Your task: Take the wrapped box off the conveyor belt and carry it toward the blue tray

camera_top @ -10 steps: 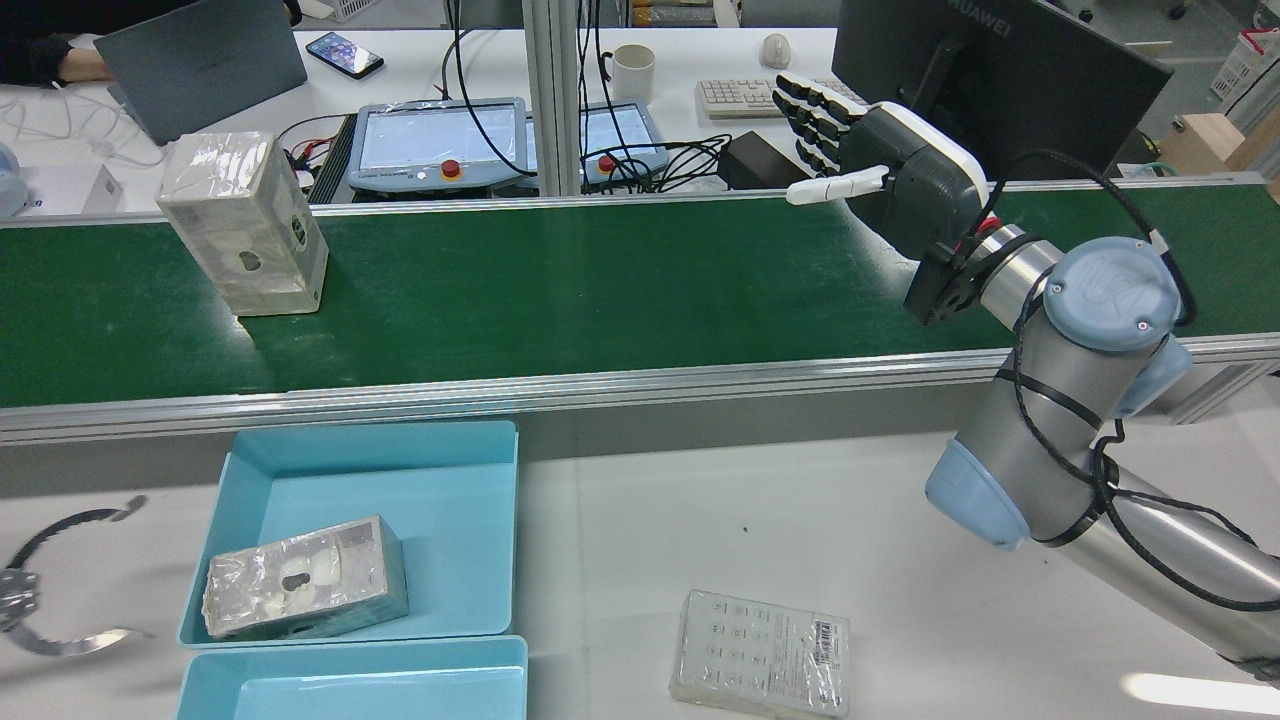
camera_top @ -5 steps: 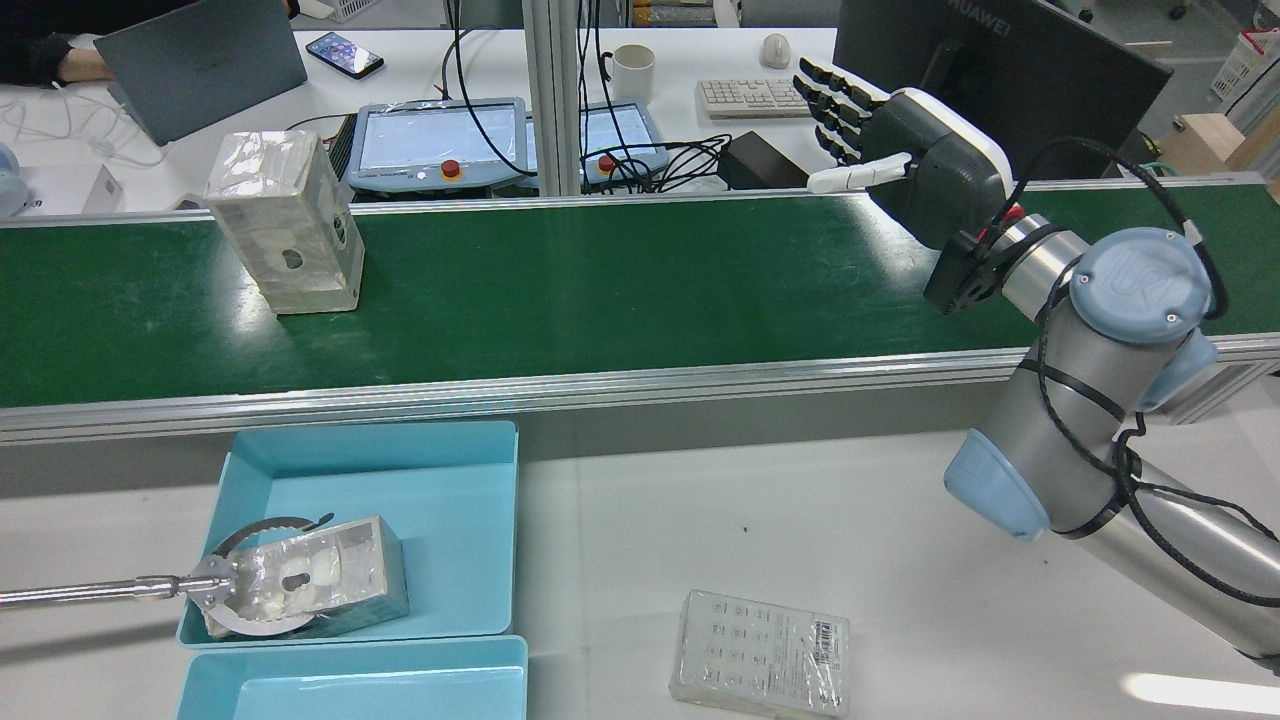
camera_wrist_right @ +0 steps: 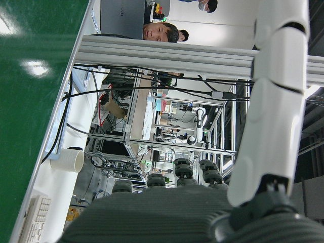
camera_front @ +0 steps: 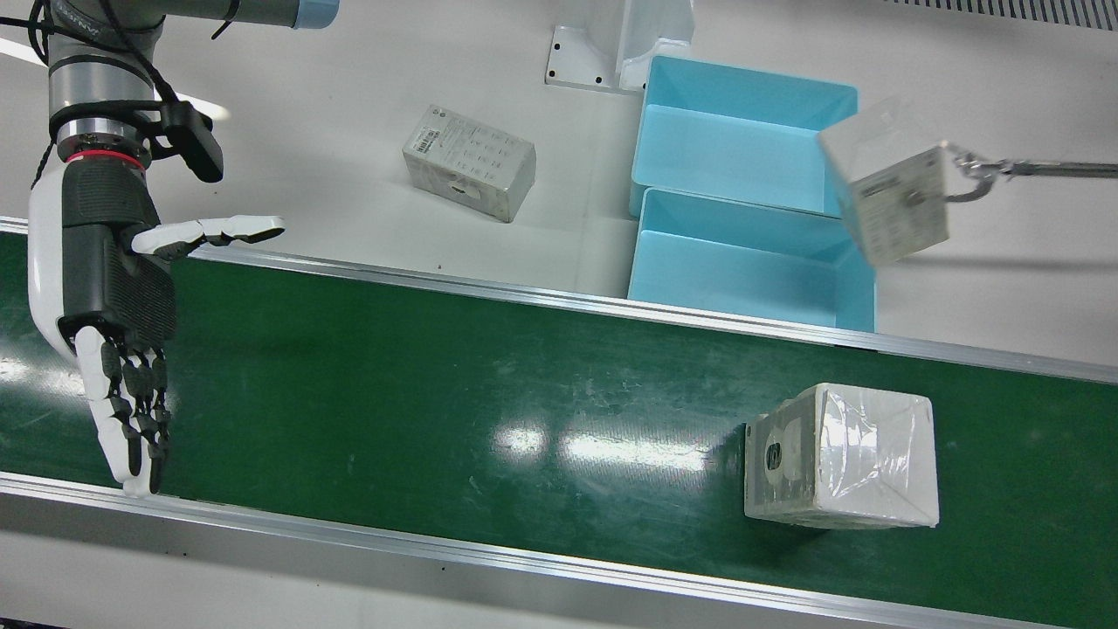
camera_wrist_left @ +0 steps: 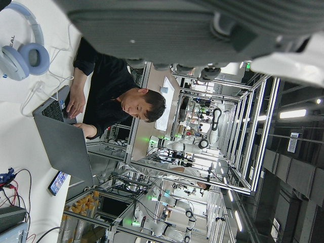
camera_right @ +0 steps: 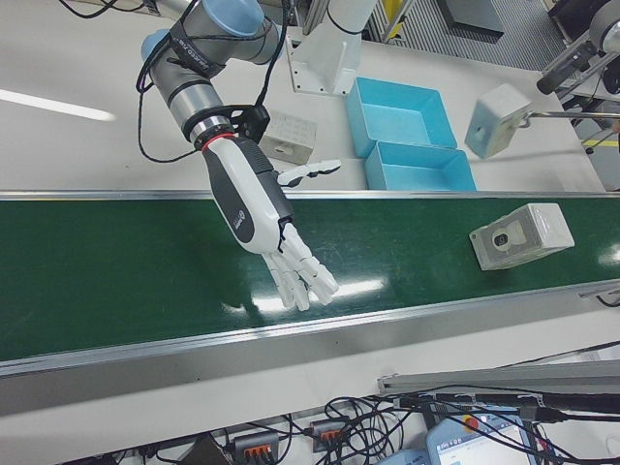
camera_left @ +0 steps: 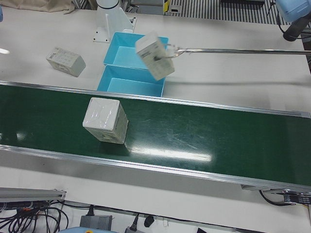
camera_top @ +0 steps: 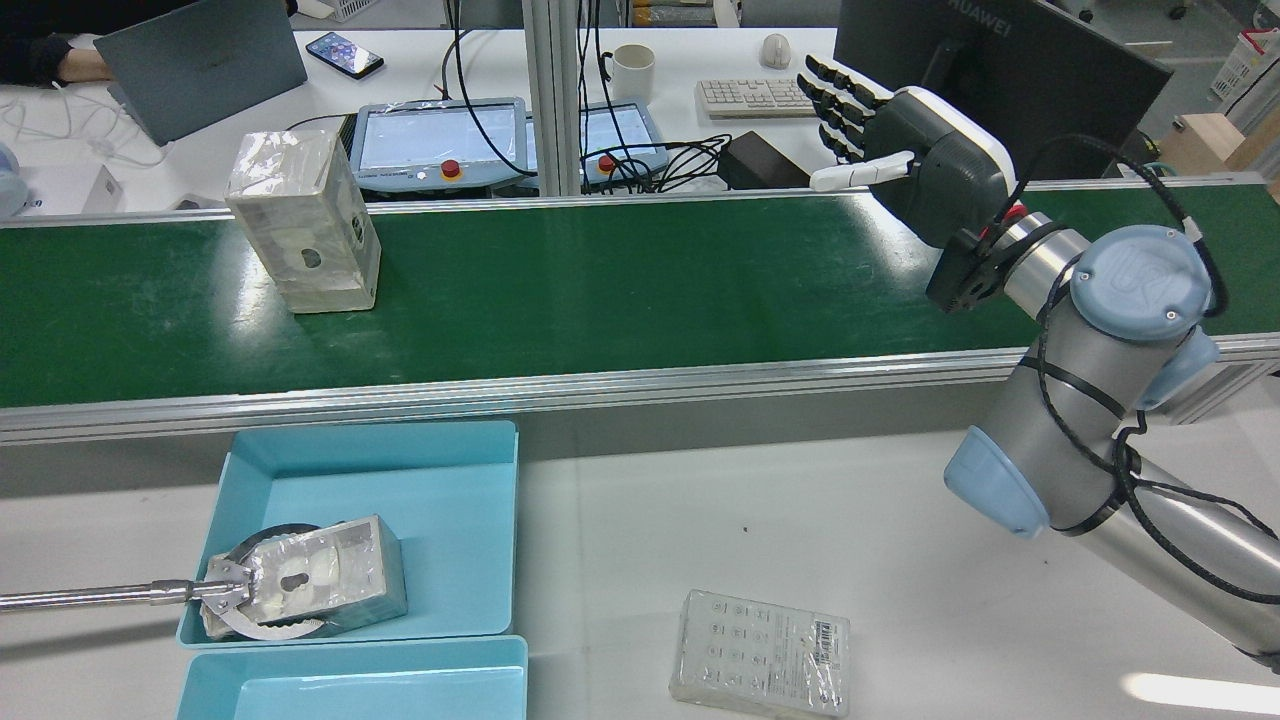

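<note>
Three wrapped boxes are showing at this station. One wrapped box (camera_top: 304,224) is standing upright on the green conveyor belt (camera_top: 640,290), toward the robot's left end, well apart from the right hand (camera_top: 905,150). That hand is hovering over the belt's opposite end with its fingers (camera_front: 131,419) stretched out straight and the thumb splayed sideways — wide apart and holding nothing. In the front view the right hand (camera_front: 109,297) is reaching across the belt with its fingertips near the outer rail.

Two blue trays are sitting side by side on the white table (camera_top: 800,520), just beside the belt's near rail. In the rear view a second box (camera_top: 310,580) is appearing over the blue tray (camera_top: 450,480) nearer the belt, clamped by a long metal grabber tool (camera_top: 100,594) coming in from the robot's left side; the left-front view is showing this box (camera_left: 154,55) hanging tilted in the air above the trays. A third flat box (camera_top: 760,655) is lying on the table, between the trays and the right arm.

The left hand is appearing as a dark palm, fingertips and part of a white thumb in its own camera — I cannot tell how its fingers are standing.
</note>
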`<state>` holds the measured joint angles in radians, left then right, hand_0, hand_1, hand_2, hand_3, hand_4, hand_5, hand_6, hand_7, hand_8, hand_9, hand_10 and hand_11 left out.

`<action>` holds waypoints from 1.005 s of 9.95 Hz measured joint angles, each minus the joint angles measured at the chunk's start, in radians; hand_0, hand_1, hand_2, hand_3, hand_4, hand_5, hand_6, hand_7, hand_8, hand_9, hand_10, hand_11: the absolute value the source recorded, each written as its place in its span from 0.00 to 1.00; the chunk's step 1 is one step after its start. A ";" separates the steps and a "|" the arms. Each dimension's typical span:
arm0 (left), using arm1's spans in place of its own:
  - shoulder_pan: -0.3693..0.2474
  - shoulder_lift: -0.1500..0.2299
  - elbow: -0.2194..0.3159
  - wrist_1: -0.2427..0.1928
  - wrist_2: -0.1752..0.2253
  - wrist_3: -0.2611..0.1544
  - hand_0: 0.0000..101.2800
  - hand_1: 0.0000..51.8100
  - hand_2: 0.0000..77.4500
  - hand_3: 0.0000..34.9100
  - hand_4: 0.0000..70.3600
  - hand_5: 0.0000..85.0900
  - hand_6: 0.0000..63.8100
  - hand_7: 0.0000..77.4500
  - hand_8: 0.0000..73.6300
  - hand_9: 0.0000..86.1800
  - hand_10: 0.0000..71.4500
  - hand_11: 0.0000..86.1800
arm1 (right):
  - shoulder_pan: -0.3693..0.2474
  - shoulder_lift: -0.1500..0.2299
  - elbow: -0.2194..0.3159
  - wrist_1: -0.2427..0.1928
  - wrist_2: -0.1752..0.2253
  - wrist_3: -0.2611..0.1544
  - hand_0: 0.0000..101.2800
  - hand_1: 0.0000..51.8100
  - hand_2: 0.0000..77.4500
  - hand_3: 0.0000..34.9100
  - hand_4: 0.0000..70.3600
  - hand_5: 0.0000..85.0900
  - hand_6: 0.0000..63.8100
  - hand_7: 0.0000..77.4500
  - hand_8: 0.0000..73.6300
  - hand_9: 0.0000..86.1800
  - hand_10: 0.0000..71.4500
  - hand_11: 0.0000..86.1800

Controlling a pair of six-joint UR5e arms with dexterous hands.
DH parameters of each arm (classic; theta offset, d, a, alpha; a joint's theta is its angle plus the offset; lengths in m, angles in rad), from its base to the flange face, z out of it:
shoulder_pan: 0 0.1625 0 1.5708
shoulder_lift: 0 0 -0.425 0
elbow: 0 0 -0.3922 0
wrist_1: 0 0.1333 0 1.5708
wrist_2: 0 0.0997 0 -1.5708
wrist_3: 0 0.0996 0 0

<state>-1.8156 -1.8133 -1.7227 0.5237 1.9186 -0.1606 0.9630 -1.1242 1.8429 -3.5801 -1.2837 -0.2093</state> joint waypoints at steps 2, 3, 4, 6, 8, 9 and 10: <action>0.000 0.000 0.000 0.000 0.000 0.000 0.00 0.00 0.01 0.00 0.00 0.01 0.00 0.00 0.00 0.00 0.01 0.00 | 0.002 -0.010 0.001 0.000 0.003 0.003 0.46 0.24 0.12 0.25 0.02 0.08 0.00 0.01 0.01 0.02 0.00 0.02; 0.000 0.000 0.000 0.000 0.000 0.000 0.00 0.00 0.01 0.00 0.00 0.01 0.00 0.00 0.00 0.00 0.00 0.00 | 0.001 -0.011 0.001 0.000 0.004 0.002 0.46 0.24 0.12 0.25 0.02 0.08 0.00 0.01 0.01 0.02 0.00 0.01; 0.000 0.000 0.000 0.000 0.000 0.000 0.00 0.00 0.01 0.00 0.00 0.01 0.00 0.01 0.00 0.00 0.00 0.00 | -0.002 -0.010 0.000 0.000 0.006 0.000 0.46 0.24 0.12 0.26 0.02 0.09 0.00 0.01 0.01 0.01 0.00 0.01; 0.000 0.000 0.000 0.000 0.000 0.000 0.00 0.00 0.01 0.00 0.00 0.01 0.00 0.01 0.00 0.00 0.00 0.00 | -0.005 -0.007 -0.001 0.000 0.007 -0.004 0.45 0.24 0.12 0.26 0.02 0.09 0.00 0.01 0.01 0.01 0.00 0.01; 0.000 0.000 0.000 0.000 0.000 0.000 0.00 0.00 0.01 0.00 0.00 0.01 0.00 0.00 0.00 0.00 0.00 0.00 | -0.010 -0.007 -0.007 0.000 0.007 -0.005 0.45 0.24 0.12 0.27 0.02 0.09 0.00 0.01 0.01 0.02 0.00 0.01; 0.000 0.000 0.000 0.000 0.000 0.000 0.00 0.00 0.01 0.00 0.00 0.01 0.00 0.00 0.00 0.00 0.00 0.00 | -0.011 -0.006 -0.011 0.000 0.007 -0.005 0.46 0.24 0.13 0.29 0.02 0.09 0.00 0.01 0.01 0.02 0.00 0.02; 0.000 0.000 0.000 0.000 0.000 0.000 0.00 0.00 0.01 0.00 0.00 0.01 0.00 0.00 0.00 0.00 0.01 0.00 | -0.012 -0.005 -0.013 0.000 0.007 -0.005 0.46 0.24 0.13 0.29 0.02 0.09 0.00 0.01 0.01 0.02 0.00 0.02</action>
<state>-1.8156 -1.8133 -1.7227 0.5237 1.9186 -0.1606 0.9507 -1.1295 1.8299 -3.5798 -1.2763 -0.2140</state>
